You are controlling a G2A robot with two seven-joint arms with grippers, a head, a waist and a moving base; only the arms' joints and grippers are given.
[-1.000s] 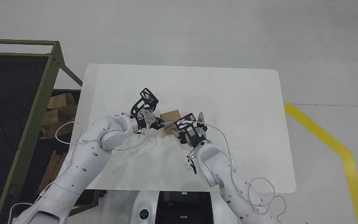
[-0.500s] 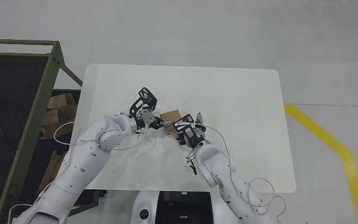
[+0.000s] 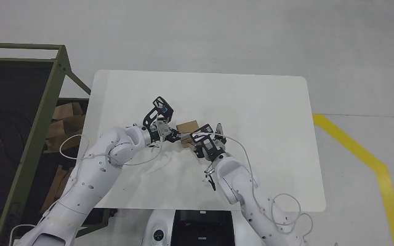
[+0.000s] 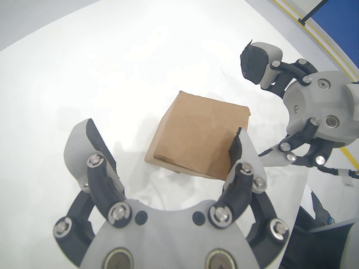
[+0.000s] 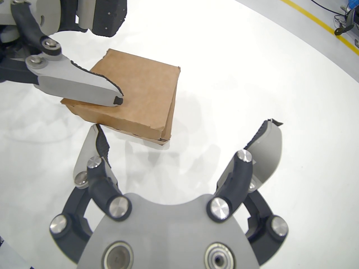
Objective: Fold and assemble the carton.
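Carton [image 5: 140,85] under 1 of left fingers [image 5: 84,88], beside right fingers [image 5: 96,144]

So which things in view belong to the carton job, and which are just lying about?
In the job: the brown carton, lying on the white table; the left gripper, open, one finger over the carton's top; the right gripper, open beside it.
Lying about: the green metal frame beside the table, the cardboard pieces in it, the yellow floor line.
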